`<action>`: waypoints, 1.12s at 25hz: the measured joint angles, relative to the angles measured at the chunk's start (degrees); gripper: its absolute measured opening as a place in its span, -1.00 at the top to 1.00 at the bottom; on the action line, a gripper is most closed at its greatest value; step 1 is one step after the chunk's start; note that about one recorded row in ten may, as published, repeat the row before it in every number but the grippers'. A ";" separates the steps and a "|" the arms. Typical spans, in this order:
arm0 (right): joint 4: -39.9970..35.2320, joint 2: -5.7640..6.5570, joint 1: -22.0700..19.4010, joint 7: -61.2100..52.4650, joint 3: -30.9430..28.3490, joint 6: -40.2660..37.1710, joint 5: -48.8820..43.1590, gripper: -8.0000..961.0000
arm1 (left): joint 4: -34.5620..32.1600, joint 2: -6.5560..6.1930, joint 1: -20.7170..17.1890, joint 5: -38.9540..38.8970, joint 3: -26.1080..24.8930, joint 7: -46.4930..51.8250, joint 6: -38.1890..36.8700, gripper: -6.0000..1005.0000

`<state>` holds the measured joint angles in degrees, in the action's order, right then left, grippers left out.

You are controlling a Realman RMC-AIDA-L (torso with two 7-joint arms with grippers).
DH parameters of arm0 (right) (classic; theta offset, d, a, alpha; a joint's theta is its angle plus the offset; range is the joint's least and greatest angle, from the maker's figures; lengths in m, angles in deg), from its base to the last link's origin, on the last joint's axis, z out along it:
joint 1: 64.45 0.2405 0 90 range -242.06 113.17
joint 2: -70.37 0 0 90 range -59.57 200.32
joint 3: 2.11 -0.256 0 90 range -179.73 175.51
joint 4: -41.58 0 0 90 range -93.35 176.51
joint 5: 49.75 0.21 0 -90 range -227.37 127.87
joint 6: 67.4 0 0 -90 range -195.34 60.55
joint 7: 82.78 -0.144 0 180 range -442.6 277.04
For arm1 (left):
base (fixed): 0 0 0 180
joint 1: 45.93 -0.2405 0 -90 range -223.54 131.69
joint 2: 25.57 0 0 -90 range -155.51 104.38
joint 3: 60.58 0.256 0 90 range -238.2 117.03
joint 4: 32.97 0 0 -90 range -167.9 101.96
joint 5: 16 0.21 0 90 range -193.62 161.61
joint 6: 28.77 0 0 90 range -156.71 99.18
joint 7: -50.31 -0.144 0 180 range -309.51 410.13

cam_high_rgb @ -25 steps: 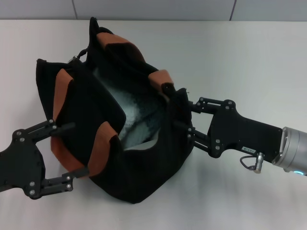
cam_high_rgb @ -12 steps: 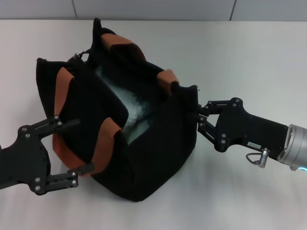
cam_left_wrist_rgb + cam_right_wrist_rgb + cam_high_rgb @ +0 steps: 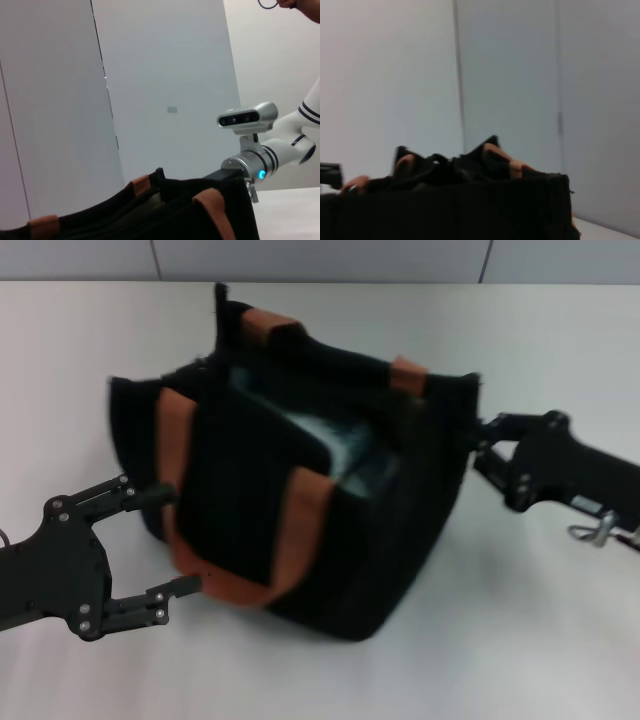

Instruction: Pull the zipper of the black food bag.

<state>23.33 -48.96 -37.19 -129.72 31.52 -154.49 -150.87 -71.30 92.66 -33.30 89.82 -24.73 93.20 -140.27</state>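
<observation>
I see a big white table (image 3: 90, 360) that fills most of my head view. It runs up to a grey wall at the far edge.

The black food bag (image 3: 330, 510) sits near the middle of the table, a bit toward the far edge. It is much bigger than my tools. Its top is open, and I can see the shiny pale lining (image 3: 345, 445) inside. One orange-brown strap (image 3: 240, 565) hangs down the side of the bag that faces the near edge. Another strap (image 3: 268, 322) pokes up at the far side.

My left tool (image 3: 165, 540) is near the left part of the near edge, right beside the bag. Its two fingers are wide apart. The upper finger (image 3: 150, 493) touches the side of the bag. The lower finger (image 3: 175, 588) points at the bottom loop of the hanging strap. It is not holding anything.

My right tool (image 3: 478, 445) is on the right side of the table. Its tip grips the top right corner of the bag and pulls it to the right. Its fingers are nearly together, with the edge of the bag pinched between them.

The zipper is too small and dark for me to find. I cannot tell where its pull tab is.

In the left wrist view I see the top of the bag (image 3: 210, 215) and my right arm (image 3: 270, 155) behind it.
</observation>
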 joint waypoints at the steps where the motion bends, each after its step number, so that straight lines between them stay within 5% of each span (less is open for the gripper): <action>1: -1.32 0.04 -0.36 -0.97 -0.04 0.02 -0.01 0.79 | 0.10 0.00 0.04 0.00 -0.01 0.00 0.00 -0.60; 16: -13.67 1.25 -3.75 -5.58 -2.53 6.56 -0.62 0.77 | 0.96 0.14 0.01 -0.09 0.00 -0.45 0.04 -0.60; 27: -9.63 -0.02 -8.02 -7.11 -8.85 -8.98 0.00 0.75 | 4.17 0.13 0.68 -0.46 -1.06 -4.74 1.14 -0.60; 28: -9.07 -0.04 -8.56 -6.25 -9.44 -9.55 0.08 0.58 | 4.18 0.14 0.79 -0.45 -1.06 -4.74 1.35 -0.60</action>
<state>14.26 -49.00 -45.75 -135.97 22.07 -164.04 -150.79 -67.11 92.79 -32.51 89.36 -25.79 88.45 -138.92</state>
